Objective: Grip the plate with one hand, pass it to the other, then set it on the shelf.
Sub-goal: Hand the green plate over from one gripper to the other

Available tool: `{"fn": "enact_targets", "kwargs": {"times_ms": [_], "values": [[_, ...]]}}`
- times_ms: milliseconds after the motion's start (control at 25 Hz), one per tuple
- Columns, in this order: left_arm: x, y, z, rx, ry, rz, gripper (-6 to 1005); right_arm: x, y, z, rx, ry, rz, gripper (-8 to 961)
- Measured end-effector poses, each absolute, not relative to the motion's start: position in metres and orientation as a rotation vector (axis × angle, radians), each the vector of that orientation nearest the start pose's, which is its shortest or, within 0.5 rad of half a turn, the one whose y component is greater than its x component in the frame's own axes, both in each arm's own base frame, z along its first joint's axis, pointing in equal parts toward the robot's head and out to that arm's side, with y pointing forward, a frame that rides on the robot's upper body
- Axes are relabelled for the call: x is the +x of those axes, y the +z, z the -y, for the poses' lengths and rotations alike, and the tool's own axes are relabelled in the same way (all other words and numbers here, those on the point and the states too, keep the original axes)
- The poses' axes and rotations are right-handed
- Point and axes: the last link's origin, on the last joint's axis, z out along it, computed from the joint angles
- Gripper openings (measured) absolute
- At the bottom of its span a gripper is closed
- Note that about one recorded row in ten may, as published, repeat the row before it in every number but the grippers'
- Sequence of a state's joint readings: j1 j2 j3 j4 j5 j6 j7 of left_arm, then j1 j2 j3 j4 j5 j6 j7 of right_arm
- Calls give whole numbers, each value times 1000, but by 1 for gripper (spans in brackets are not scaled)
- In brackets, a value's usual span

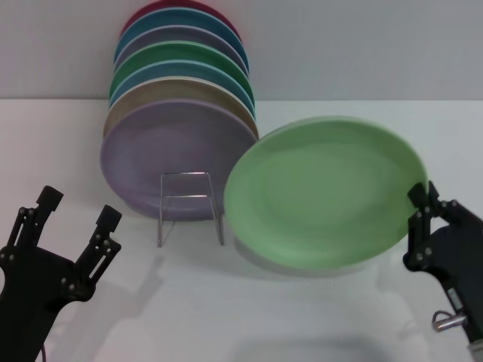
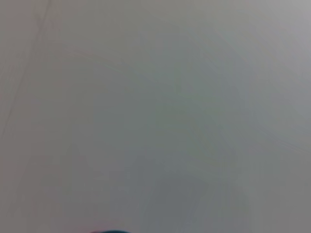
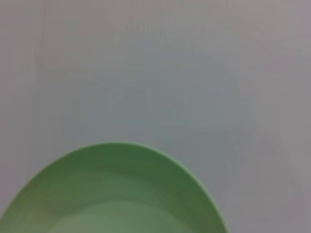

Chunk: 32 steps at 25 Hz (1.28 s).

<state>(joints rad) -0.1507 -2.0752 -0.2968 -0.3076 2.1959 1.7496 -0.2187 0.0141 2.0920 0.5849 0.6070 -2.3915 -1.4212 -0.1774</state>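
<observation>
The pale mint-green plate (image 1: 324, 192) is held tilted above the table at centre right, its face turned toward me. My right gripper (image 1: 423, 202) is shut on the plate's right rim. The plate's rim also fills the lower part of the right wrist view (image 3: 112, 194). The silver wire shelf (image 1: 189, 207) stands on the table left of the plate, in front of the lilac plate (image 1: 177, 151). My left gripper (image 1: 79, 207) is open and empty at the lower left, apart from the plate and shelf.
A row of upright coloured plates (image 1: 181, 68) stands behind the lilac one, reaching back toward the wall. The white table (image 1: 249, 317) extends in front of the shelf. The left wrist view shows only blank grey surface.
</observation>
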Motion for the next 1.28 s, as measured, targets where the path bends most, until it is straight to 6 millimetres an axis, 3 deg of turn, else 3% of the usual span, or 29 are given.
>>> {"fn": "enact_targets", "kwargs": {"times_ms": [320, 600, 1280], "values": [[-286, -48, -192, -1787, -1188, 418, 864, 248, -84, -176, -1622, 780, -306, 20], [-285, -58, -191, -1870, -1124, 368, 864, 238, -83, -161, -1536, 691, -296, 21], [-283, -73, -205, -1961, -1054, 377, 863, 217, -96, -169, -1602, 629, -241, 21]]}}
